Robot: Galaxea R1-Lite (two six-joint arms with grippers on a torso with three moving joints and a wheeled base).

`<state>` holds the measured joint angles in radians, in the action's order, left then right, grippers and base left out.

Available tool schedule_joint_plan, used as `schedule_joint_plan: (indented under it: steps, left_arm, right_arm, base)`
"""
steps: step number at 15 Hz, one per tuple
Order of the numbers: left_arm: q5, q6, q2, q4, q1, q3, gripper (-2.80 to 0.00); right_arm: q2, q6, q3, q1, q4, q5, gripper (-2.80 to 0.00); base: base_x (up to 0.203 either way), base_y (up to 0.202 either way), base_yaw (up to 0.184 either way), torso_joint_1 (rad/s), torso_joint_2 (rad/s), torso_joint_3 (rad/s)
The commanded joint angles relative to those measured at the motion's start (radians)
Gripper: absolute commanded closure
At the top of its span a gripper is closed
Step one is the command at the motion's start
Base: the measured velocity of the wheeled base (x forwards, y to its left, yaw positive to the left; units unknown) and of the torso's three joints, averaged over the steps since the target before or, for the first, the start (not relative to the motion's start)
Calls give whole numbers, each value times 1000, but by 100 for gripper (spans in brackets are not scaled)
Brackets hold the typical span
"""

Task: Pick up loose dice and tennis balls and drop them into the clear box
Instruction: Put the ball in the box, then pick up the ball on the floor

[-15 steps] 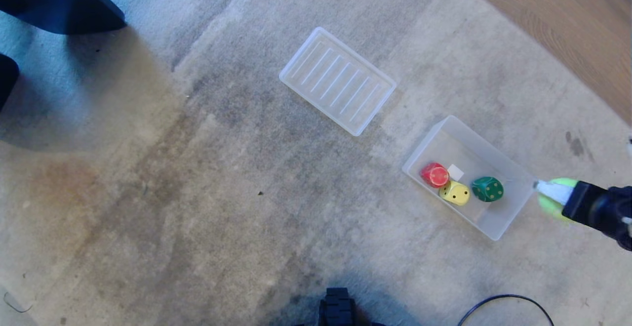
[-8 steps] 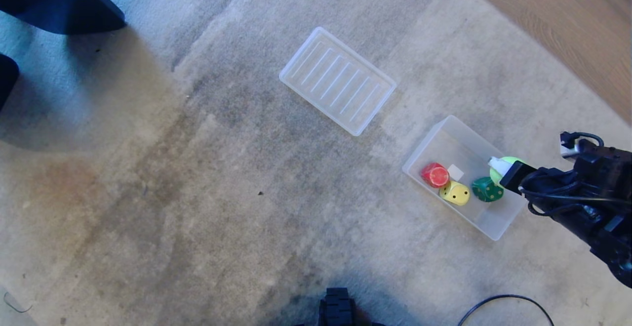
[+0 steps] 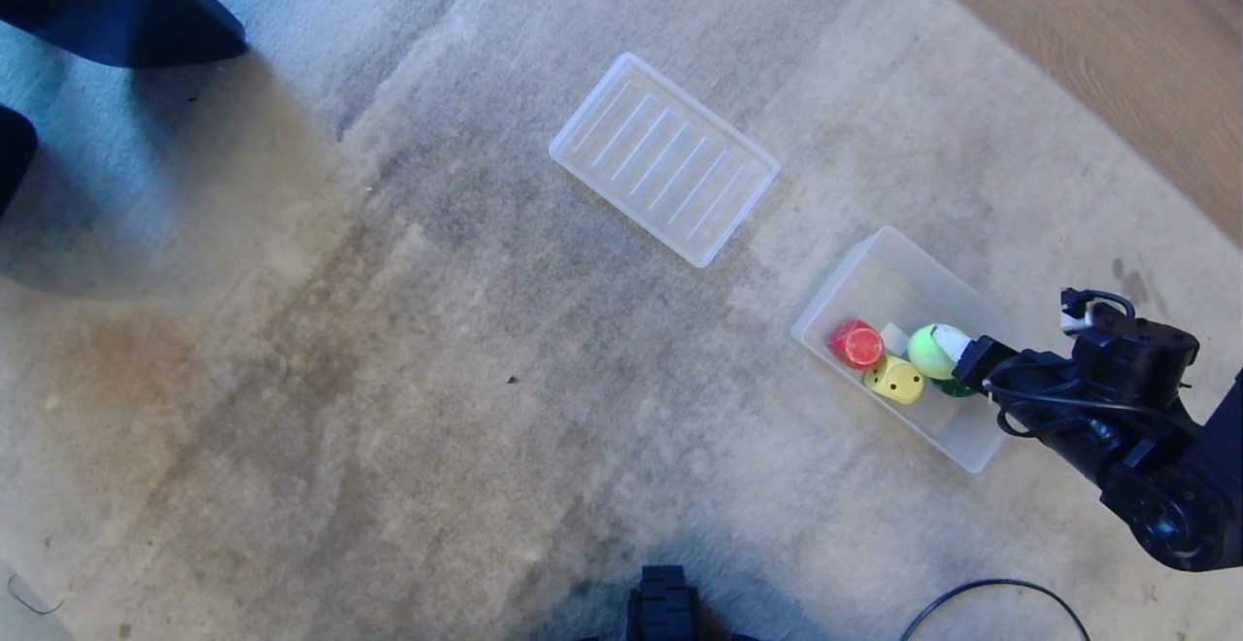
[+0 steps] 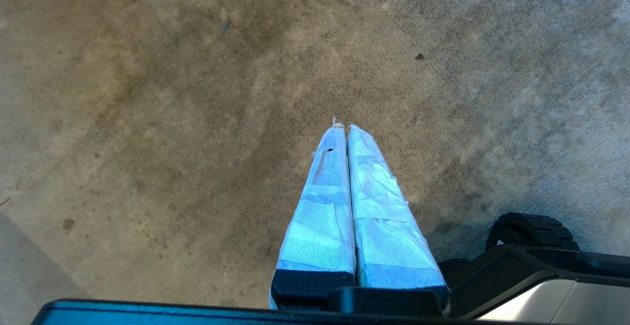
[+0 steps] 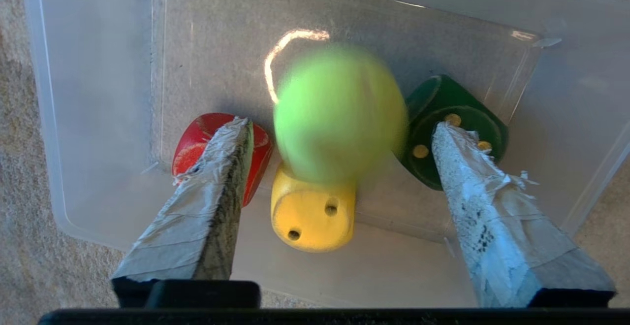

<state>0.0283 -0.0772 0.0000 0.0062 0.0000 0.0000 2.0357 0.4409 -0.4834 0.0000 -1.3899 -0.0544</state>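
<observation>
Right gripper [image 5: 339, 147]: mine, over the clear box [image 3: 971, 452]; a second ago it stood higher above the box with the tennis ball clamped, since then I have lowered it toward the contents.
Fingers: now spread wide, nothing between the taped pads [image 5: 216, 187]; the grip is released.
Tennis ball [image 5: 339, 113]: blurred, free of both pads, just past my fingertips and dropping; in the head view [image 3: 930, 351] it sits over the dice.
Dice under the tool: red die [image 5: 189, 143] behind one finger, yellow die [image 5: 312, 214] directly below the ball, dark green die [image 5: 443, 118] behind the other finger; all three inside the box.
Meaning for task: judged, this ball counts as delivered once it settles; it may bounce off the yellow die.
Left gripper [image 4: 347, 128]: parked above carpet, fingers pressed together, empty.
Ribbed tray [image 3: 664, 157]: well apart from my tool, untouched.
Writing/brands: none readable; only pips on the dice.
</observation>
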Motion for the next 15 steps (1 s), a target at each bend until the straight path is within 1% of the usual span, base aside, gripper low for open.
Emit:
schedule_joint_plan:
  steps: [1,3,5,7,8,10,11,15]
  left_arm:
    - [1,-1,0,0,0,0,0]
    - [1,-1,0,0,0,0,0]
    - [1,-1,0,0,-1,0,0]
    - [1,-1,0,0,0,0,0]
    - [1,-1,0,0,0,0,0]
    - [1,-1,0,0,0,0,0]
    - [1,-1,0,0,0,0,0]
    - [1,-1,0,0,0,0,0]
  right_arm:
    - [0,4,2,2,-9,-1,-280]
    - [-28,-12,20,2,-11,-3,-280]
    - [-93,-62,117,0,-10,2,-280]
    - [-209,-105,209,14,-10,0,-280]
    - [-283,-114,251,22,-9,-9,0]
    - [-423,-133,300,28,24,-32,0]
    - [-502,-151,309,25,70,-47,0]
    - [-840,-202,319,18,350,-62,0]
  base:
    - [0,0,0,0,0,0]
    - [0,0,0,0,0,0]
    - [0,0,0,0,0,0]
    - [0,0,0,0,0,0]
    - [0,0,0,0,0,0]
    - [0,0,0,0,0,0]
    - [0,0,0,0,0,0]
    - [0,0,0,0,0,0]
